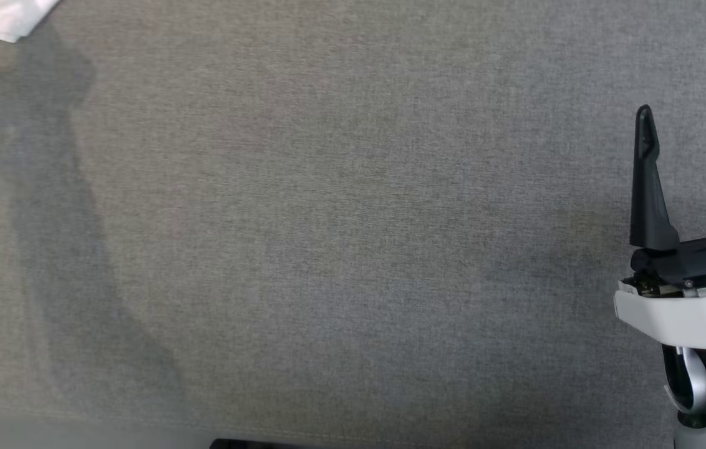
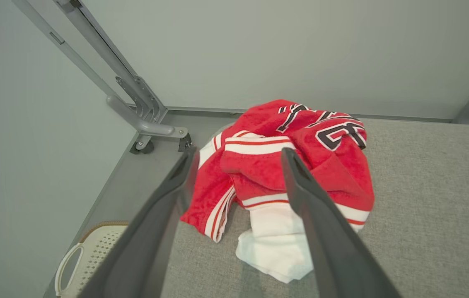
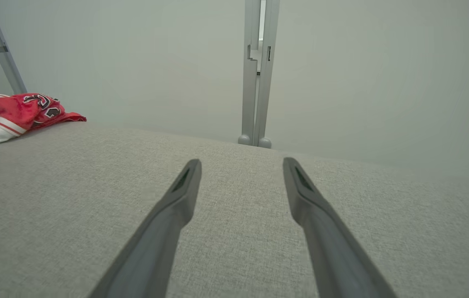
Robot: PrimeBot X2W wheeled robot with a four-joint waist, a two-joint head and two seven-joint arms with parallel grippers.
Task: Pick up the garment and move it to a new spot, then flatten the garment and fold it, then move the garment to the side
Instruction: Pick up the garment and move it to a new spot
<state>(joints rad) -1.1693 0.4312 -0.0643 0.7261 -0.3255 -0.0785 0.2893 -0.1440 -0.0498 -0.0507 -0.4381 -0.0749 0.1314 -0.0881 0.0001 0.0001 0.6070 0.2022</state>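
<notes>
Left wrist view: the left gripper (image 2: pixel 238 152) points at the crumpled red-and-white garment (image 2: pixel 259 167), its jaws spread wide and holding nothing. The garment lies heaped near a corner of the grey surface (image 2: pixel 425 207), close to a metal frame leg (image 2: pixel 151 124). The right gripper (image 1: pixel 685 103) hangs well apart from it, jaws likewise wide and empty.
</notes>
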